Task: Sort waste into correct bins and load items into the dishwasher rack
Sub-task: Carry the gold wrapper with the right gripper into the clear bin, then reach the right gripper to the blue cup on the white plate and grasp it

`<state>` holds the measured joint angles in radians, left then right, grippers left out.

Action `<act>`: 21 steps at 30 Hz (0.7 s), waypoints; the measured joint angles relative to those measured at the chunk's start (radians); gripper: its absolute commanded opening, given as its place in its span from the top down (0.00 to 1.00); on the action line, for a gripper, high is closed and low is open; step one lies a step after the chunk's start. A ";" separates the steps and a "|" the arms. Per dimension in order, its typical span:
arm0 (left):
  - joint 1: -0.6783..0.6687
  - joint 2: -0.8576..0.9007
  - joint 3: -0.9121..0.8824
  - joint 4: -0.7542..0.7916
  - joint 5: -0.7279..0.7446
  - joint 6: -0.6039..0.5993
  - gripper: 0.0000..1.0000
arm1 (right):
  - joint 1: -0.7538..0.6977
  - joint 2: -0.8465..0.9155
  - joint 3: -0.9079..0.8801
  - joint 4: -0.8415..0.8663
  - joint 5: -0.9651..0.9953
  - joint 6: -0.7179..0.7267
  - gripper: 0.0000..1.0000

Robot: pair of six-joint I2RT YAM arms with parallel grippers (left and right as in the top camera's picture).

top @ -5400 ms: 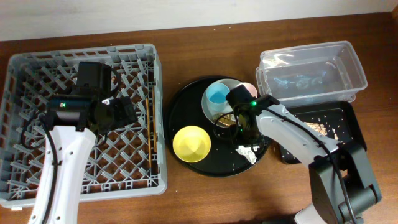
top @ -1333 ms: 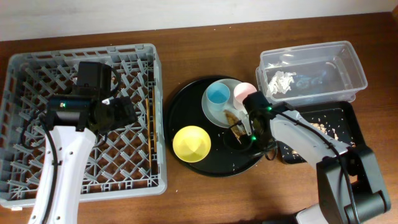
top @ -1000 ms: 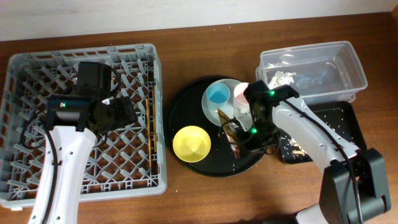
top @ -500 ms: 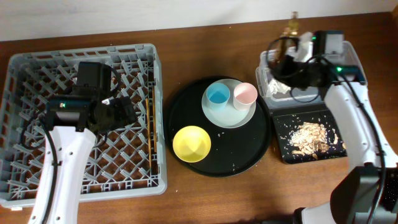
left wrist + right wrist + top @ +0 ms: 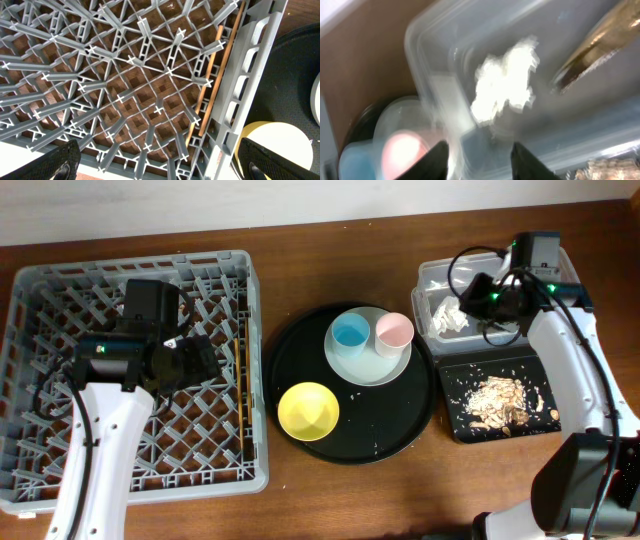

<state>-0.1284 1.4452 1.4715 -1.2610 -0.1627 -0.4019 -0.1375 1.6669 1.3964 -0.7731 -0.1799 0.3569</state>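
1. Overhead view: right tool hangs over the clear tub, fingers partly apart, empty.
2. Napkin lies inside that tub, blurred wrapper beside it.
3. Left tool, over the rack well left of the tub, gapes empty.

The dishwasher rack is coloured grey and patterned with a grid of pegs; the chopsticks are coloured light wood brown. Against the round black tray are set a yellow bowl, a light-blue cup, a pink cup and a pale white-green plate. The napkin is coloured white, the wrapper shiny brown-gold, the tub clear, the scraps beige, and the rectangular tray black.
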 measured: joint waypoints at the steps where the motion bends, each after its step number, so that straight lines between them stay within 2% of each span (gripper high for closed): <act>1: 0.000 0.000 0.000 0.000 0.000 0.000 0.01 | 0.045 -0.006 0.021 -0.054 -0.013 -0.058 0.69; 3: 0.000 0.000 0.000 0.000 0.000 0.000 0.01 | 0.160 -0.021 0.045 -0.068 -0.023 -0.137 0.76; 7: 0.000 0.000 0.000 0.000 0.000 0.000 0.01 | 0.469 -0.013 0.050 -0.030 0.102 -0.224 0.72; 11: 0.000 0.000 0.000 0.000 0.000 0.000 0.01 | 0.636 0.077 0.050 0.050 0.218 -0.265 0.70; 13: 0.000 0.000 0.000 0.000 0.000 0.000 0.01 | 0.670 0.140 0.050 0.086 0.246 -0.284 0.66; 18: 0.000 0.000 0.000 0.000 0.000 0.000 0.01 | 0.678 0.235 0.050 0.155 0.326 -0.297 0.67; 19: 0.000 0.000 0.000 0.000 0.000 0.000 0.01 | 0.678 0.246 0.050 0.159 0.334 -0.298 0.70; 21: 0.000 0.000 0.000 0.000 0.000 0.000 0.01 | 0.678 0.282 0.050 0.158 0.345 -0.304 0.83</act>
<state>-0.1284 1.4452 1.4715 -1.2610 -0.1627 -0.4019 0.5404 1.9488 1.4467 -0.6155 0.1650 0.0532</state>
